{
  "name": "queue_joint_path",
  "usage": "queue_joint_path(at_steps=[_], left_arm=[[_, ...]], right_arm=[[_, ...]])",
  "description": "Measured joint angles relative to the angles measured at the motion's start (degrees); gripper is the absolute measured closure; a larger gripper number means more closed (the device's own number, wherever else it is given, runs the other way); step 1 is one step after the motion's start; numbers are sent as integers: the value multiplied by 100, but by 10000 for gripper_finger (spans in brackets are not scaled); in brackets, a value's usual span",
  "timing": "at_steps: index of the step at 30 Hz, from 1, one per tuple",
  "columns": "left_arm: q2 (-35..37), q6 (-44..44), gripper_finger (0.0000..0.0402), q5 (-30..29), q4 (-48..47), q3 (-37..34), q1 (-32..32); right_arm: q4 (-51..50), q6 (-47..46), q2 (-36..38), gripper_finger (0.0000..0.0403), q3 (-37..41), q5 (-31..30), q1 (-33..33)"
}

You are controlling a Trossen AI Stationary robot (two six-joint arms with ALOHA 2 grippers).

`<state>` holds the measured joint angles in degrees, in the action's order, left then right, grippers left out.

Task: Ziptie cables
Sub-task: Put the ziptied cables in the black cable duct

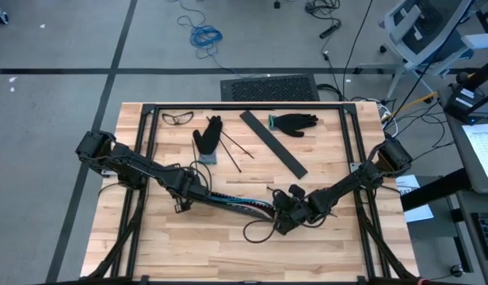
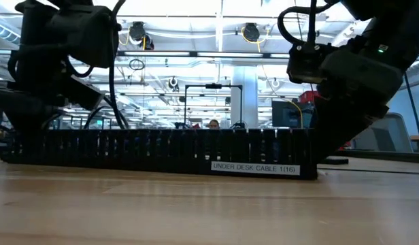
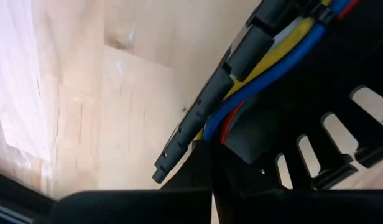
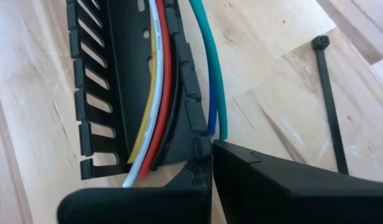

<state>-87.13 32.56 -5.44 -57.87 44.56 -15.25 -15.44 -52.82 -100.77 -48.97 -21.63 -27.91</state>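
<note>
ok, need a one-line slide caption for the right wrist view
Right claw shut at the end of the black slotted plastic cable tray holding multicoloured wires; a black plastic zip tie lies beside on the wooden table.

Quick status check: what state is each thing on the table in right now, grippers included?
Cables: lying in the slotted tray, green and blue ones outside its wall.
Slotted tray: on the table, between both arms.
Zip tie: loose, unfastened.
Left gripper: shut.
Right gripper: shut.
Gloves: lying unused.

Matt wooden table (image 1: 228, 245), smooth plastic-coated cables (image 4: 159, 81).
</note>
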Motion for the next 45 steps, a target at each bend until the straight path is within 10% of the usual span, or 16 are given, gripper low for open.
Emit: queue_joint_path(at_steps=[29, 45], left_arm=[[13, 0, 376, -64, 511, 20, -11], [11, -44, 217, 727, 514, 392, -44]], right_arm=[[24, 173, -7, 393, 11, -29, -14], [1, 635, 200, 247, 13, 472, -138]])
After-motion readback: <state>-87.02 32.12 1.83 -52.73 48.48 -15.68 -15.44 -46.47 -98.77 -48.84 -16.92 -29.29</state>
